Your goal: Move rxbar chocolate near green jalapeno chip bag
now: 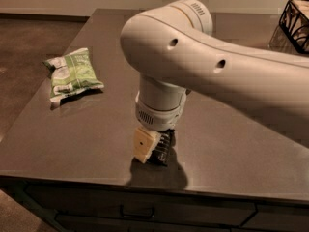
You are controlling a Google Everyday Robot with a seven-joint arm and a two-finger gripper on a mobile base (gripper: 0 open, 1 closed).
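Jaws at front of table (87, 144) — closing on rxbar chocolate (162, 148)

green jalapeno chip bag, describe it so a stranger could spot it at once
Start at the dark tabletop and look to its left side, away from the white arm whose gripper is down at the surface near the front edge. The green jalapeno chip bag lies there alone near the left edge. It is the only puffy, crinkled green-and-white packet; the wire basket sits far right.
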